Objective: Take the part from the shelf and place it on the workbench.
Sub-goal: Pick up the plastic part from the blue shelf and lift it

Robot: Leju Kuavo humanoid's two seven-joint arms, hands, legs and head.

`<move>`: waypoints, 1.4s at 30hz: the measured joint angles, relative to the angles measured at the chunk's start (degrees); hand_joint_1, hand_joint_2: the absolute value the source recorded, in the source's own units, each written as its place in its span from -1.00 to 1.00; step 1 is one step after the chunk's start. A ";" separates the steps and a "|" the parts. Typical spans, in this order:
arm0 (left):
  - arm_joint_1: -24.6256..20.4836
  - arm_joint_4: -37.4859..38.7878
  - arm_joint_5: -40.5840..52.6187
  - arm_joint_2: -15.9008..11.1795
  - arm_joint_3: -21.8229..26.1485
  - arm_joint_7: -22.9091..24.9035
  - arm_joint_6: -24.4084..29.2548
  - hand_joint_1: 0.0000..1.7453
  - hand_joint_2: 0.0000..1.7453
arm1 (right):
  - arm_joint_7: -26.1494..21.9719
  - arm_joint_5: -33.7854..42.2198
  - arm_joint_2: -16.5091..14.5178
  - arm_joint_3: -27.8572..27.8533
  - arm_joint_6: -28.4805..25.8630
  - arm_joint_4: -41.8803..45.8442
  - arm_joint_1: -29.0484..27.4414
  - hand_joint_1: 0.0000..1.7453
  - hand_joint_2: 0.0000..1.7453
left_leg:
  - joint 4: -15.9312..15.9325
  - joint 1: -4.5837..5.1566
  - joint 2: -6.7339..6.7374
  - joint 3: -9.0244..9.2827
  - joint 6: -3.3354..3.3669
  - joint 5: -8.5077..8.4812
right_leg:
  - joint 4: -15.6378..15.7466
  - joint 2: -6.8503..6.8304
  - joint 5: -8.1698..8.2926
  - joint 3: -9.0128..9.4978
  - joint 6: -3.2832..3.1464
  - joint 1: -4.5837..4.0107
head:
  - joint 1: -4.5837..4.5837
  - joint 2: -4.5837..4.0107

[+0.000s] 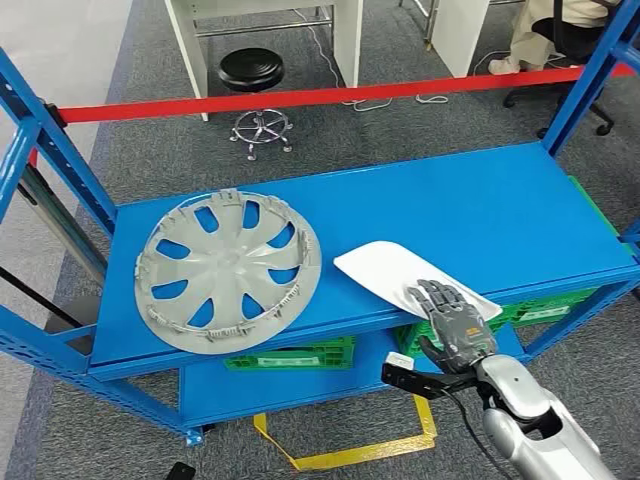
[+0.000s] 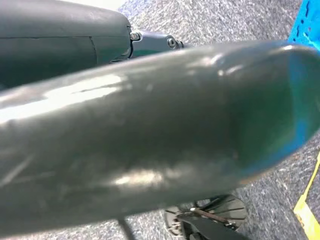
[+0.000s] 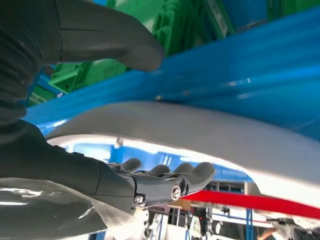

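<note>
A flat white panel point(image 1: 385, 270) lies on the blue shelf point(image 1: 468, 210), its near end overhanging the front edge. My right hand point(image 1: 453, 320) lies on that near end with its fingers stretched flat over the top. In the right wrist view the panel point(image 3: 211, 125) runs between the fingers point(image 3: 170, 180) and the thumb point(image 3: 113, 45). The thumb stands apart from it, in front of the shelf edge. A grey wheel cover point(image 1: 226, 270) rests on the shelf's left half. In the left wrist view a smooth grey part of my left hand point(image 2: 151, 135) hangs over grey carpet; its fingers are hidden.
Green crates point(image 1: 294, 355) sit on the lower shelf level. Blue uprights point(image 1: 581, 80) frame the shelf ends. Behind it run a red barrier strip point(image 1: 302, 98), a black stool point(image 1: 253, 75) and white desks, with a seated person point(image 1: 543, 30) at the back right. Yellow floor tape point(image 1: 355, 455) lies below.
</note>
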State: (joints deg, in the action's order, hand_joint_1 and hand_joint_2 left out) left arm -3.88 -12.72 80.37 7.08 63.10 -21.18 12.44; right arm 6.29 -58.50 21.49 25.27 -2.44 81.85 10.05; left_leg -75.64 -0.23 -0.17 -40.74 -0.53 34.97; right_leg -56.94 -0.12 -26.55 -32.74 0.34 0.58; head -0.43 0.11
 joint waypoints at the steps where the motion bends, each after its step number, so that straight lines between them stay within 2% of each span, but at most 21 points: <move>1: 0.01 0.00 0.01 -0.01 0.00 0.00 0.00 -1.00 -1.00 | 0.00 0.06 -0.01 -0.12 -0.01 -0.16 -0.11 -1.00 1.00 | 0.15 0.00 0.00 0.10 0.04 -0.43 | -0.01 0.01 0.00 0.01 0.00 -0.02 | 0.00 0.00; 3: 0.00 -0.01 0.02 -0.10 0.01 0.00 0.04 -1.00 -1.00 | -0.06 0.19 -0.02 -0.51 -0.15 -0.67 -0.32 -1.00 1.00 | 3.24 0.01 0.00 1.54 0.27 -2.85 | -0.08 0.03 -0.03 0.06 0.04 -0.05 | 0.00 0.00; 5: -0.05 -0.01 0.02 -0.30 0.02 0.00 0.08 -1.00 -1.00 | -0.25 0.28 -0.02 -1.21 -0.69 -1.44 -0.37 -1.00 1.00 | 11.05 0.06 0.00 5.17 0.75 -6.68 | -0.20 0.05 -0.12 0.11 0.21 -0.13 | 0.00 0.00; 6: -0.09 -0.01 0.03 -0.38 0.02 0.00 0.08 -1.00 -1.00 | -0.39 0.30 -0.02 -1.61 -1.04 -1.86 -0.30 -1.00 1.00 | 14.29 0.10 -0.01 6.61 0.99 -7.77 | -0.30 0.07 -0.17 0.03 0.41 -0.22 | -0.04 0.00; 7: -0.09 -0.01 0.03 -0.43 0.03 0.00 0.07 -1.00 -1.00 | -0.51 0.30 -0.02 -1.97 -1.36 -2.28 -0.23 -1.00 1.00 | 16.20 0.18 -0.03 7.40 1.19 -8.17 | -0.37 0.07 -0.17 -0.09 0.66 -0.29 | -0.08 0.00; 11: -0.04 -0.01 0.06 -0.46 0.07 0.02 -0.08 -1.00 -1.00 | -0.96 0.26 -0.11 -2.79 -1.88 -3.43 -0.04 -1.00 1.00 | 17.32 0.12 -0.10 7.63 2.26 -8.40 | -0.81 0.06 -0.63 -0.65 1.91 -0.22 | -0.16 0.00; 13: -0.14 -0.01 0.11 -0.51 0.07 0.05 -0.12 -1.00 -1.00 | -1.04 0.27 -0.16 -3.18 -1.98 -3.86 0.17 -0.01 1.00 | 17.65 -0.14 -0.08 7.72 2.76 -8.67 | -4.95 0.07 -3.21 -2.69 2.43 -0.11 | -0.44 0.00; 15: -0.13 -0.01 0.27 -0.60 0.07 0.13 -0.18 -1.00 -1.00 | -1.27 0.42 -0.23 -3.35 -1.89 -4.51 0.22 0.99 1.00 | 17.62 -0.11 -0.07 7.65 2.87 -8.68 | -12.69 0.07 -6.63 -6.25 2.82 0.02 | -0.63 0.00; 16: -0.08 0.00 0.38 -0.61 0.07 0.15 -0.22 -1.00 -1.00 | -1.45 0.54 -0.27 -3.39 -1.79 -4.87 0.12 1.00 1.00 | 17.61 -0.09 -0.08 7.64 2.88 -8.67 | -15.62 0.07 -7.41 -7.67 2.94 0.06 | -0.62 0.00; 17: -0.04 0.00 0.48 -0.62 0.07 0.17 -0.26 -1.00 -1.00 | -1.69 0.65 -0.31 -3.45 -1.71 -5.21 0.02 1.00 1.00 | 17.59 -0.08 -0.09 7.63 2.88 -8.67 | -16.57 0.07 -7.12 -8.20 3.00 0.07 | -0.64 0.00; 18: -0.03 0.00 0.56 -0.63 0.07 0.19 -0.28 -1.00 -1.00 | -1.94 0.72 -0.33 -3.55 -1.65 -5.47 0.00 1.00 1.00 | 17.57 -0.08 -0.10 7.67 2.86 -8.65 | -15.04 0.06 -5.71 -7.51 2.98 0.08 | -0.64 0.00; 21: -0.07 -0.01 0.64 -0.66 0.07 0.21 -0.34 -1.00 -1.00 | -2.58 0.77 -0.35 -3.86 -1.68 -5.80 0.39 1.00 1.00 | 17.42 0.06 -0.13 7.74 2.51 -8.49 | -3.48 0.08 -0.73 -1.73 2.56 0.01 | -0.63 0.00; 23: -0.05 -0.01 0.66 -0.69 0.07 0.27 -0.41 -1.00 -1.00 | -2.86 0.77 -0.36 -3.92 -1.87 -5.83 0.69 1.00 1.00 | 17.32 0.25 -0.11 7.58 2.01 -8.49 | -0.31 0.16 -0.40 -0.01 2.06 -0.15 | -0.56 0.00; 26: -0.01 0.00 0.67 -0.81 0.07 0.35 -0.45 -1.00 -1.00 | -3.10 0.61 -0.38 -4.02 -2.22 -5.75 0.79 1.00 1.00 | 16.90 0.17 -0.06 7.44 1.11 -8.11 | -0.01 0.14 -0.21 0.25 0.99 -0.14 | -0.47 0.01; 28: -0.03 0.00 0.67 -0.95 0.07 0.35 -0.44 -1.00 -1.00 | -3.13 0.44 -0.39 -4.14 -2.27 -5.66 0.66 1.00 1.00 | 13.16 0.07 -0.04 5.98 0.53 -5.63 | 0.24 -0.05 -0.08 0.47 0.30 0.04 | -0.24 0.01; 30: 0.09 0.00 0.63 -0.98 0.08 0.35 -0.42 -1.00 -1.00 | -3.20 0.32 -0.40 -4.21 -2.25 -5.65 0.37 1.00 1.00 | 5.65 -0.05 -0.03 2.78 0.23 -1.91 | 0.21 -0.16 -0.14 0.47 -0.01 -0.01 | -0.08 0.00; 32: 0.24 0.00 0.58 -1.04 0.10 0.35 -0.41 -1.00 -1.00 | -3.28 0.27 -0.43 -4.22 -2.24 -5.65 0.08 1.00 1.00 | 0.96 -0.11 -0.03 0.78 0.14 -0.72 | 0.18 -0.13 -0.15 0.49 -0.05 -0.06 | -0.10 0.00; 33: 0.28 0.00 0.57 -1.09 0.11 0.35 -0.40 -1.00 -1.00 | -3.29 0.26 -0.45 -4.22 -2.24 -5.65 -0.04 1.00 1.00 | 1.84 -0.11 -0.03 1.22 0.21 -1.83 | 0.16 -0.10 -0.16 0.53 -0.04 -0.07 | -0.10 0.00; 36: 0.25 -0.01 0.55 -1.25 0.13 0.35 -0.31 -1.00 -1.00 | -3.29 0.23 -0.46 -4.26 -2.25 -5.64 -0.12 1.00 1.00 | 12.98 -0.06 -0.03 6.30 0.77 -7.29 | -0.06 -0.02 -0.30 0.60 0.27 -0.18 | -0.10 0.00; 38: 0.22 -0.01 0.52 -1.27 0.13 0.35 -0.28 -1.00 -1.00 | -3.28 0.21 -0.46 -4.33 -2.26 -5.64 -0.12 1.00 1.00 | 16.83 0.07 -0.06 7.86 1.17 -8.11 | -0.22 0.01 -0.29 0.32 0.80 -0.32 | -0.15 0.01; 42: 0.36 -0.01 0.52 -1.19 0.13 0.35 -0.28 -1.00 -1.00 | -3.35 0.04 -0.49 -4.59 -2.35 -5.46 -0.26 1.00 1.00 | 17.42 0.00 -0.07 7.80 2.28 -8.45 | -1.27 0.06 -1.12 -0.64 2.09 -0.11 | -0.28 0.00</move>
State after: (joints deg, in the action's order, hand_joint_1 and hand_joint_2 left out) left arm -3.52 -12.73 80.89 5.89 63.23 -20.83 12.16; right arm 2.95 -58.46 21.00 20.68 -4.79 76.39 9.80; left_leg -58.21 -0.23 -0.24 -32.93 1.75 26.52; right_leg -58.20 -0.06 -27.67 -33.38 2.43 0.47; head -0.71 0.11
